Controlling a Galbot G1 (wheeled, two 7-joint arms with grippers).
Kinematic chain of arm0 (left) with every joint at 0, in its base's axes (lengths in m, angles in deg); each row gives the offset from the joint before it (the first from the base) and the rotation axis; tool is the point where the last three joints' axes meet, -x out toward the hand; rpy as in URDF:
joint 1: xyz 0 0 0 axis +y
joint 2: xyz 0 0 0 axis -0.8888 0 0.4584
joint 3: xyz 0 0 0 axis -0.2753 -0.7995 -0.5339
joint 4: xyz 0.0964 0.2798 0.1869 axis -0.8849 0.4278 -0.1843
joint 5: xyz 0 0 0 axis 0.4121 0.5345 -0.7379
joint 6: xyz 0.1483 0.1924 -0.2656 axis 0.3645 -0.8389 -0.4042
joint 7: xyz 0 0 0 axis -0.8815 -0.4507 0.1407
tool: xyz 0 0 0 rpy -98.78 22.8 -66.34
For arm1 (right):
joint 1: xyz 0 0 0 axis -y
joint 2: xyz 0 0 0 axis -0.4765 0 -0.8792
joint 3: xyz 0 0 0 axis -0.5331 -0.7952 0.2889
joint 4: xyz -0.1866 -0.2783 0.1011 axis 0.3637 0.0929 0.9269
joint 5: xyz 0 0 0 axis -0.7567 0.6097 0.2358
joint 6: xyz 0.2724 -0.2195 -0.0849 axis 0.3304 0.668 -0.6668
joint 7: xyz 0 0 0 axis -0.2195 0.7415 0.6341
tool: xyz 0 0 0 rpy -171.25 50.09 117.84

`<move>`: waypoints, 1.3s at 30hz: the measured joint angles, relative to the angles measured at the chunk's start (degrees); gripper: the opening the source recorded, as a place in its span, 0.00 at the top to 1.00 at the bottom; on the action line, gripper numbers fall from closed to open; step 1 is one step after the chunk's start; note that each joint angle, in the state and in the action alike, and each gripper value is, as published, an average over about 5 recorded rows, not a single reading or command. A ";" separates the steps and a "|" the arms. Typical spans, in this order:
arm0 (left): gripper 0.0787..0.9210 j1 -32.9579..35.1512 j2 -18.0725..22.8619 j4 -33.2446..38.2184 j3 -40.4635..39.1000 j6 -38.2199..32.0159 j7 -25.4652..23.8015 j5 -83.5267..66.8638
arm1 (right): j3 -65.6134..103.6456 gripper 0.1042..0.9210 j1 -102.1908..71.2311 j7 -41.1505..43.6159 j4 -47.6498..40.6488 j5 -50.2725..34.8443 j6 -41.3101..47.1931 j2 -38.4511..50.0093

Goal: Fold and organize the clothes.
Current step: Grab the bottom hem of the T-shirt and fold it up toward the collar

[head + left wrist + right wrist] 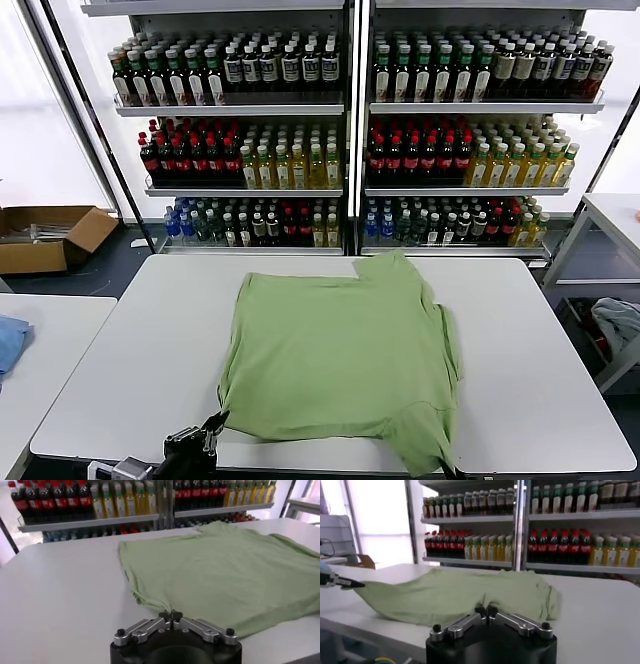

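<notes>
One plain light green shirt [340, 360] lies with its far part on the white table [130, 350] and its near edge held up off it, with a sleeve pointing to the far side. No print shows on its upper side. My left gripper [170, 615] is at the near left corner of the shirt, shut on the hem, and shows in the head view at the table's front edge [212, 428]. My right gripper [486, 612] is at the near right corner, shut on the shirt's edge. The head view barely shows it, at the bottom border. The shirt [450, 595] stretches between the two pinched corners.
Shelves of bottles [240, 120] stand behind the table. A cardboard box [45, 235] sits on the floor at far left. A second table with a blue cloth [8, 345] is at left. Another table [615, 215] and a grey cloth [620, 320] are at right.
</notes>
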 measured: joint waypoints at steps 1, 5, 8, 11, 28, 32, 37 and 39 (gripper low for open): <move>0.97 -0.20 -0.24 0.01 0.04 -0.01 -0.05 -0.19 | -0.17 1.00 1.20 -0.28 -0.13 -0.46 0.32 0.13; 0.97 -2.27 -0.76 -0.53 -0.39 -0.28 0.01 -1.24 | -0.77 1.00 7.13 -1.50 -0.99 -2.27 2.18 0.98; 0.97 -4.84 -0.83 -1.55 -0.92 -0.67 0.16 -2.48 | -1.22 1.00 12.31 -2.53 -2.10 -3.68 3.91 2.09; 0.97 -7.77 -1.16 -2.89 -1.24 -0.99 0.34 -4.04 | -1.72 1.00 17.51 -3.65 -3.63 -5.14 5.67 3.47; 0.97 -28.01 -2.74 -18.36 -5.90 -0.82 1.85 -11.17 | -11.08 1.00 47.05 -9.10 -23.27 -10.53 13.79 10.96; 0.96 -31.89 -2.33 -23.83 -7.51 -0.57 2.21 -10.81 | -14.12 0.97 51.84 -10.11 -28.15 -9.99 15.76 11.13; 0.83 -34.77 -1.71 -29.31 -8.29 -0.20 3.11 -9.90 | -15.73 0.81 54.48 -11.45 -30.80 -8.11 18.68 11.66; 0.76 -35.40 -1.66 -30.61 -8.26 -0.05 3.61 -9.66 | -15.73 0.75 54.49 -12.07 -30.70 -7.18 20.10 12.01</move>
